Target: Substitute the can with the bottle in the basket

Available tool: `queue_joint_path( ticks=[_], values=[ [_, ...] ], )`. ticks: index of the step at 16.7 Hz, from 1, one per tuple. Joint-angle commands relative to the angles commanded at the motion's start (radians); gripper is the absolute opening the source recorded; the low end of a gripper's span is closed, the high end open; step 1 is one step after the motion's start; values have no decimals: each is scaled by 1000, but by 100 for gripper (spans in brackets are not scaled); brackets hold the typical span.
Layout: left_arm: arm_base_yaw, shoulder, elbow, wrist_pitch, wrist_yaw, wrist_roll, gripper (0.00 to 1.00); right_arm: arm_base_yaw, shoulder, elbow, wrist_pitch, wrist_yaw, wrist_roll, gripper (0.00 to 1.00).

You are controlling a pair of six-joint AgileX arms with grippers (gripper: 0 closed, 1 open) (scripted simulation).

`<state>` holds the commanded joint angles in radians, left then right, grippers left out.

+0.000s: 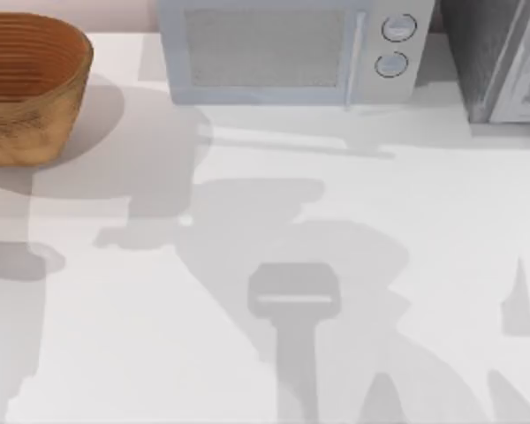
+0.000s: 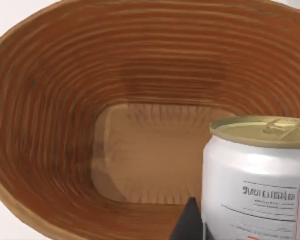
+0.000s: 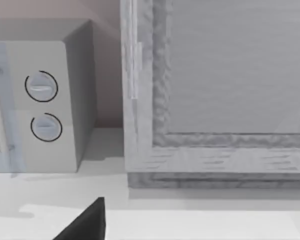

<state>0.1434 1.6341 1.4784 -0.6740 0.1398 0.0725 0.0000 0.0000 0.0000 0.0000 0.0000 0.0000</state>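
The wicker basket (image 1: 26, 88) stands at the table's far left corner. In the left wrist view its ribbed orange-brown inside (image 2: 90, 110) lies open below. The can (image 2: 257, 185), white with a dull gold top, hangs close in front of that camera over the basket's mouth. A dark fingertip (image 2: 189, 222) of my left gripper presses against the can's side, and the other finger is hidden behind the can. A dark fingertip (image 3: 90, 222) of my right gripper shows off to one side with nothing beside it, low over the table near the back right. The bottle is out of view.
A pale microwave (image 1: 287, 49) with two round knobs (image 3: 42, 105) stands at the back middle. A grey cabinet-like appliance (image 1: 499, 57) stands at the back right, close in front of the right wrist camera (image 3: 220, 90). Arm shadows fall across the white table (image 1: 291, 300).
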Motion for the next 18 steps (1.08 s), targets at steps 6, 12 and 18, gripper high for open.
queue_joint_path(
  ticks=[6, 12, 18],
  values=[
    [-56, -719, -630, 324, -72, -23, 0, 0, 0, 0, 0, 0, 0, 100],
    [-114, -1319, -1175, 555, -116, -45, 0, 0, 0, 0, 0, 0, 0, 100],
    [-142, -1619, -1463, 668, -138, -70, 0, 0, 0, 0, 0, 0, 0, 100]
  ],
)
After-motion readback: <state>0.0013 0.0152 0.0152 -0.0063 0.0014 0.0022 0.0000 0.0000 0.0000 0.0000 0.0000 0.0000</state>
